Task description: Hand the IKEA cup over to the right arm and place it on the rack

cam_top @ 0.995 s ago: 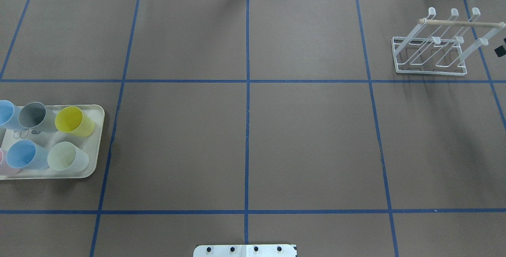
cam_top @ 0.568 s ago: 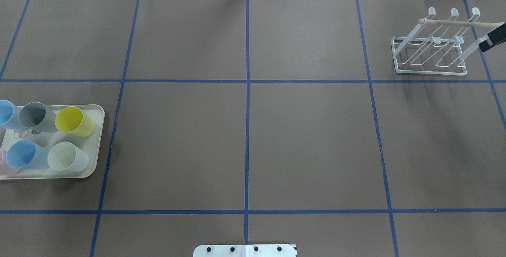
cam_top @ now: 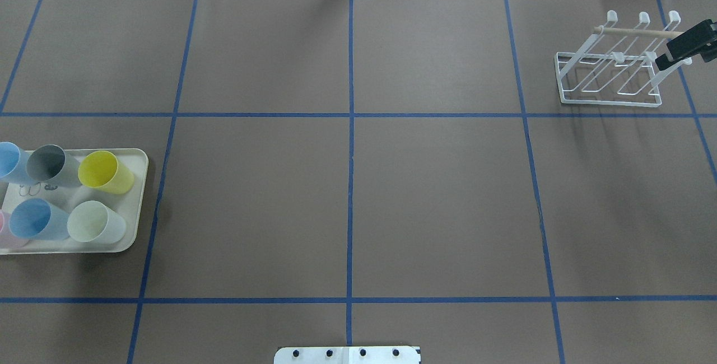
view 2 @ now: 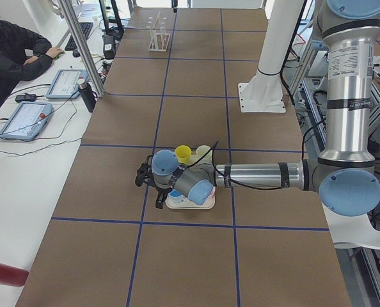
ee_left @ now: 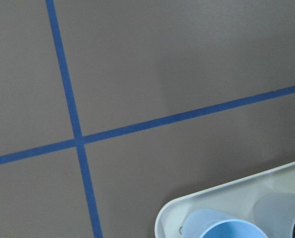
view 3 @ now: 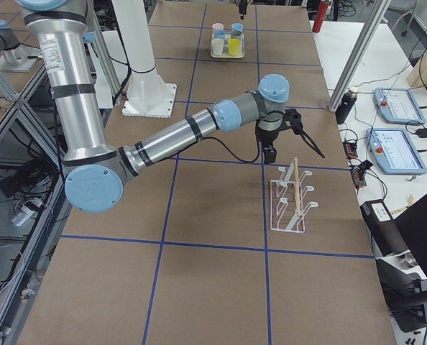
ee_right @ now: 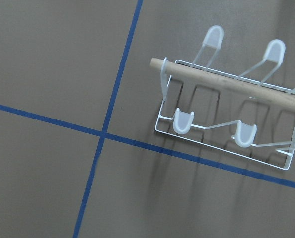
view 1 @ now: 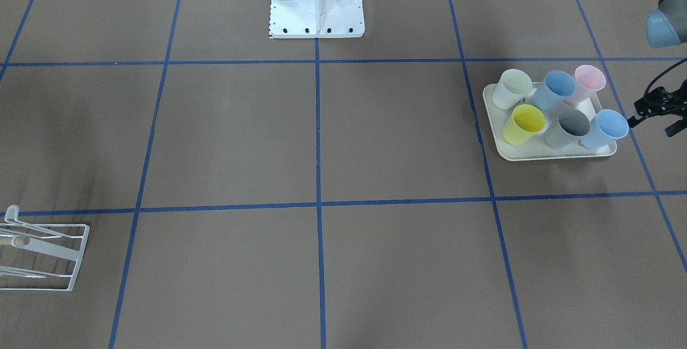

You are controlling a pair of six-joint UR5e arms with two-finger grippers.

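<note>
Six IKEA cups (cam_top: pixel 95 224) stand upright, none picked up, on a cream tray (cam_top: pixel 141 158) at the left end of the counter (cam_top: pixel 437 196). The left gripper (view 1: pixel 652 125) hangs just beside the tray's outer end, fingers spread and empty. Far off at the other end sits the white wire rack (cam_top: pixel 633 32), bare of cups, with the right gripper (view 3: pixel 295 144) hovering over its far side, likewise spread wide and holding nothing.

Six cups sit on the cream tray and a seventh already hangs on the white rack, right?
No. The rack holds no cup, as the overhead view shows; all six cups are on the tray.
</note>
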